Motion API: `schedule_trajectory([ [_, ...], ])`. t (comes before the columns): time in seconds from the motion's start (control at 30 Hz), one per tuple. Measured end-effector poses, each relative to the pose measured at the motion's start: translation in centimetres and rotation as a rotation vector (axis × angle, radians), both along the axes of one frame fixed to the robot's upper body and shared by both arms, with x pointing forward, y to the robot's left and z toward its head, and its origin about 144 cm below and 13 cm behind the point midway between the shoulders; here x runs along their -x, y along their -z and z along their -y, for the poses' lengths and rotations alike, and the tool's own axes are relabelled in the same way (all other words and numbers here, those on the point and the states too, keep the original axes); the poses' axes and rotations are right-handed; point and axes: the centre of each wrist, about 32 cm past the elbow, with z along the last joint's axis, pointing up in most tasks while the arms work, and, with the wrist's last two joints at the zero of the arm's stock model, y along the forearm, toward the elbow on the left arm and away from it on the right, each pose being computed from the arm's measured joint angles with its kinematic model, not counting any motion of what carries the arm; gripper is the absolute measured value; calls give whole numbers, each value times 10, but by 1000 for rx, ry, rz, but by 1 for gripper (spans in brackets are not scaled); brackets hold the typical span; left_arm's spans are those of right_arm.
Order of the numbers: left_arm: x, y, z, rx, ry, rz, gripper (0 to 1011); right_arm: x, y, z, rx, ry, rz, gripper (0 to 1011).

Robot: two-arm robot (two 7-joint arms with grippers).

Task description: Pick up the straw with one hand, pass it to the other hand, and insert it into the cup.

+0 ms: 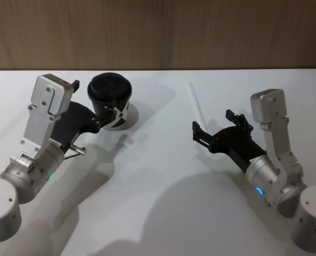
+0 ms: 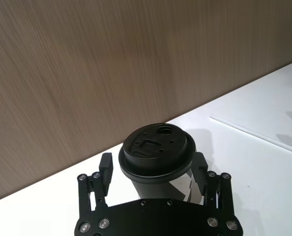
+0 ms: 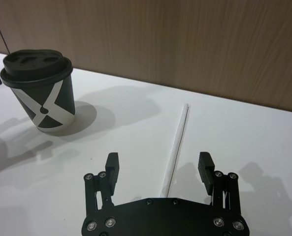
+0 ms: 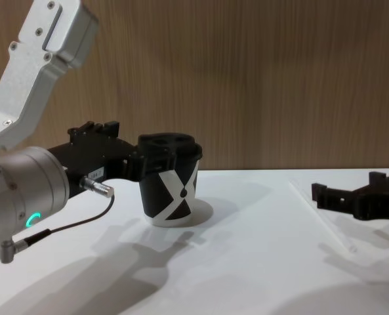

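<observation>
- My right gripper (image 3: 158, 160), jaws spread, faces the straw (image 3: 178, 140), which lies lengthwise between them, pointing away.
- Left gripper (image 2: 153, 164), spread, straddles the cup (image 2: 155, 147).

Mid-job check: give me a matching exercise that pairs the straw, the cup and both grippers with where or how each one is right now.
Things:
1. straw
2. cup
3. left gripper
4. right gripper

States:
A. fingers open on either side of the cup
B. lying flat on the white table
C. fingers open, lined up with the straw's near end
D. standing on its base with the lid on

Pairs: 1-B, 2-D, 3-A, 4-C
</observation>
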Motion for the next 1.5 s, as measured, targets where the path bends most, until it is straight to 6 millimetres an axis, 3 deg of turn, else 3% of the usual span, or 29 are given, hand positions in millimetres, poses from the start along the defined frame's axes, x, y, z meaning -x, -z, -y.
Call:
schedule_trajectory([
  [1.5,0,0,0,0,0,0,1000,-35,13,3,62,24,-111,1001],
])
